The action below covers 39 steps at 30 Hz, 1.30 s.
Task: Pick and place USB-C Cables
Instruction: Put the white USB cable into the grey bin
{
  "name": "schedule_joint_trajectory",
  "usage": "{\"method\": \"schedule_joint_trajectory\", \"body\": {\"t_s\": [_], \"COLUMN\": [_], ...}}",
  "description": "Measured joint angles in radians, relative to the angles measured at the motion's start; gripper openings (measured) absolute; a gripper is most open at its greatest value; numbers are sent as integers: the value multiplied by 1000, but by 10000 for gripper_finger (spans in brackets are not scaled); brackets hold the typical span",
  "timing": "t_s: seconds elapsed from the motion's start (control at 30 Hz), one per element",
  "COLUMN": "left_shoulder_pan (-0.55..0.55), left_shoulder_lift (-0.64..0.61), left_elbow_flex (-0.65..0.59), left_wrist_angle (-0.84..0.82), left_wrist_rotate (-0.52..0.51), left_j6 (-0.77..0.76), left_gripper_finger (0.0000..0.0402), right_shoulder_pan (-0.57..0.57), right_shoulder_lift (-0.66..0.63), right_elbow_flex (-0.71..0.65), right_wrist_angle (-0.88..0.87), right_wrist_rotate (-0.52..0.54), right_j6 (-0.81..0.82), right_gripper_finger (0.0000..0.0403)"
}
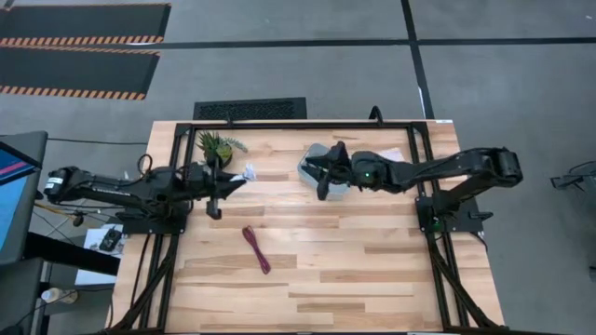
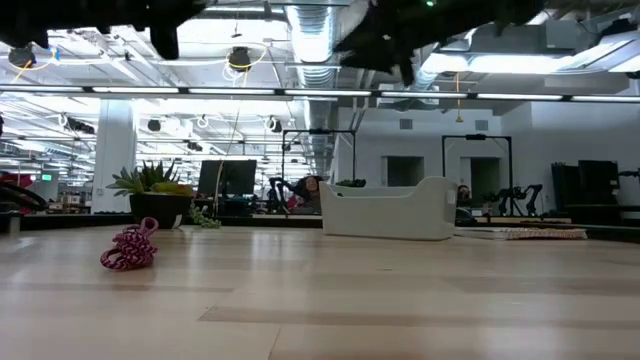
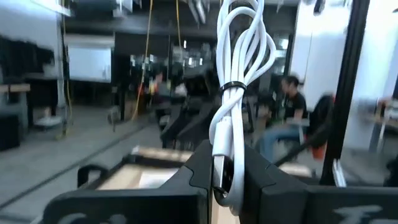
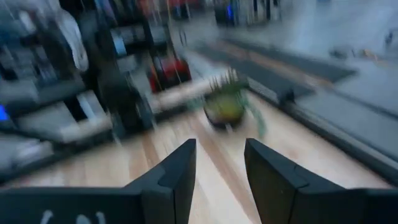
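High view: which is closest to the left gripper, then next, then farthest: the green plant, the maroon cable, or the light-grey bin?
From the left gripper:
1. Small green potted plant, by the table's far edge.
2. Thin maroon-red cable, mid-table, nearer the front.
3. Light-grey plastic bin, under the right arm.

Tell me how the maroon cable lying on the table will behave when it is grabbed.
The maroon cable looks thin and loosely bundled, so it will probably flop and trail. It seems light, likely sliding on the smooth wooden table if nudged. It lies flat, so it is unlikely to roll.

Two dark arms [image 1: 140, 186], angular fingers [image 4: 177, 171]
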Motion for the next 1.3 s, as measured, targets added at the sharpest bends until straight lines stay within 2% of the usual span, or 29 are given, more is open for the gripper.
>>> {"method": "schedule_joint_trajectory", "body": {"t_s": [0.17, 0.3, 0.43, 0.8, 1.3], "left_shoulder_pan": [24, 54, 90, 175, 201], "left_shoulder_lift": [23, 86, 176, 370, 609], "left_elbow_flex": [-22, -23, -23, -23, -23], "left_wrist_angle": [106, 163, 232, 465, 768], "left_wrist_rotate": [0, 8, 67, 217, 295], "left_j6": [-17, -38, -49, -133, -238], "left_gripper_finger": [17, 17, 17, 17, 17], "right_shoulder_pan": [0, -1, -9, -6, -10], "right_shoulder_lift": [81, 141, 195, 230, 278], "right_elbow_flex": [-18, -16, -7, 82, 157], "right_wrist_angle": [179, 318, 398, 406, 407], "right_wrist_rotate": [-26, -96, -176, -269, -267], "right_j6": [-11, -26, -26, -78, -105], "right_gripper_finger": [161, 161, 170, 265, 271]}}
